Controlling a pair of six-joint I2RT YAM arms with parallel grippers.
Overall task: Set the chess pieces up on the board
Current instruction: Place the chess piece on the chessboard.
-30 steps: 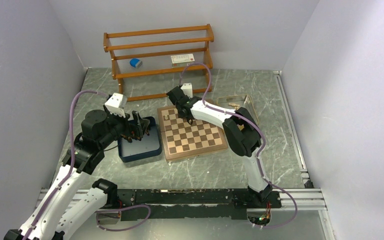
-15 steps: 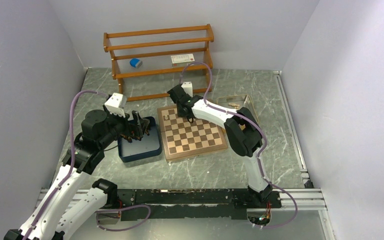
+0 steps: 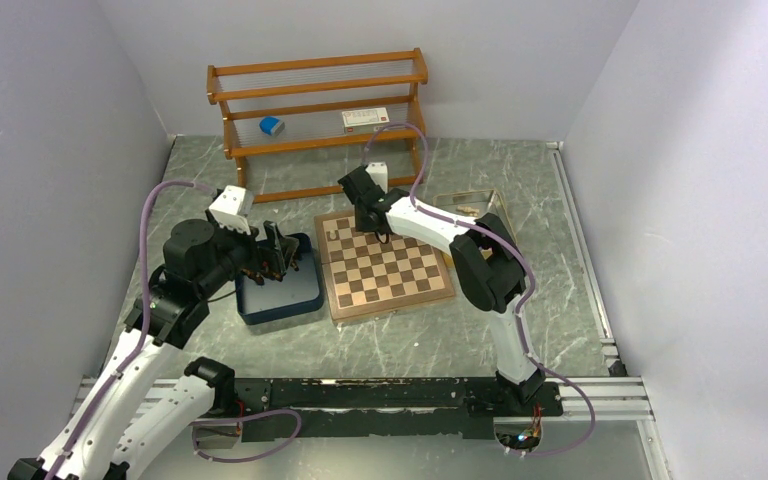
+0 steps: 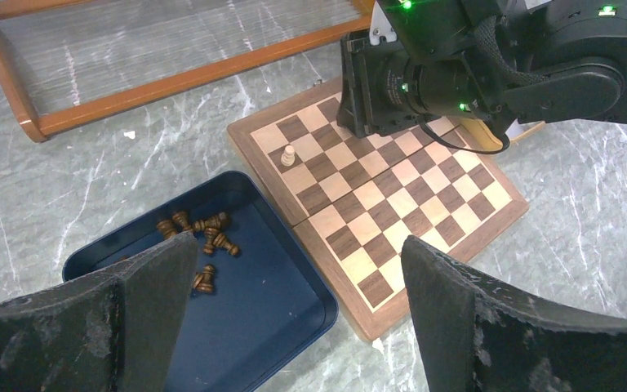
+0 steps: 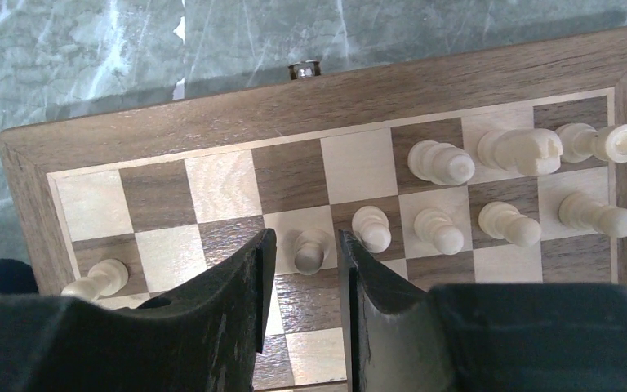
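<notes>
The board lies mid-table. My right gripper hovers low over its far edge, open by a narrow gap. A cream pawn stands on a light square between the fingertips, with a sliver of space on each side. More cream pieces stand to its right: a row of pawns and back-row pieces. A lone cream pawn stands far left. My left gripper hangs wide open and empty above the navy tray, where several dark chess pieces lie tumbled.
A wooden rack stands at the back, holding a blue object and a white card. A shallow yellowish tray with pale pieces sits right of the board. Grey walls enclose the marble table.
The right gripper's jaws have parted slightly from the cream pawn, which stays standing on its square. The right wrist has drifted a little toward the rack. The left arm has not moved.
</notes>
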